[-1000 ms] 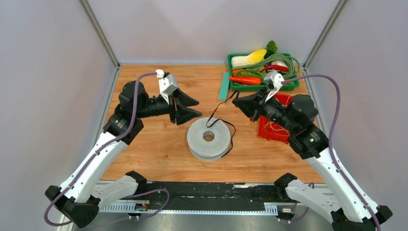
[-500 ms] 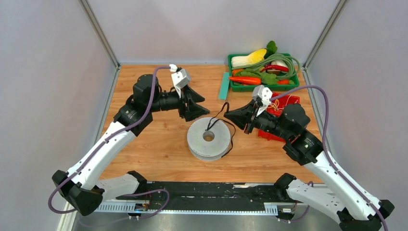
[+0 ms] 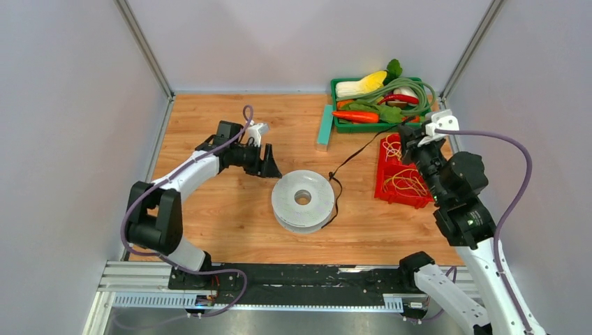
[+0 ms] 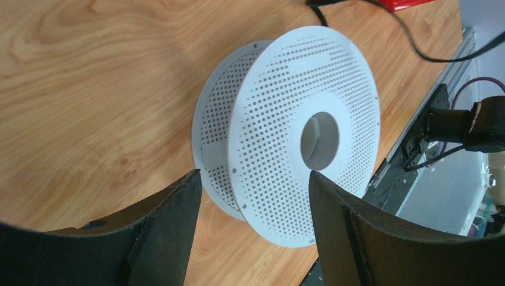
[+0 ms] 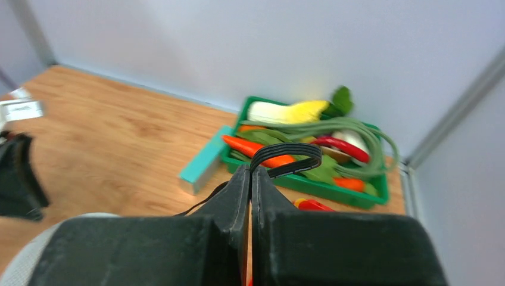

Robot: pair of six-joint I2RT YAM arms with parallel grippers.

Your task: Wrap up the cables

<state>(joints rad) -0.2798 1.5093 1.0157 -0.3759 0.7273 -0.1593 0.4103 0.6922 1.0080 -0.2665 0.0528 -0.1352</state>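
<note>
**One cable, one spool, two grippers: right pinches, left stands open**

A single white perforated spool (image 3: 303,201) lies flat near the middle of the wooden table (image 3: 223,216). The one thin black cable (image 3: 356,155) hugs the spool's right rim. From there it rises in a taut line toward the table's far right corner, where it ends at the right gripper (image 3: 412,134).

In the right wrist view, the right gripper (image 5: 251,173) has its two fingers pressed tight together. A folded loop of the cable (image 5: 314,156) is pinched between their tips and sticks out past them.

The left gripper (image 3: 269,166) sits low just beside the spool's far left side. Its wrist view shows the left gripper (image 4: 255,179) with both fingers (image 4: 172,220) spread wide and nothing between them. The spool (image 4: 268,149) lies just ahead of the tips, and the view does not show any contact.

Two trays stand along the right edge:
- One green tray (image 3: 423,127) sits in the far right corner. It holds vegetables and one green coiled hose (image 3: 427,89).
- One red tray (image 3: 382,190) sits nearer and holds yellow rubber bands.

One teal block (image 3: 324,125) lies just left of the green tray.
</note>
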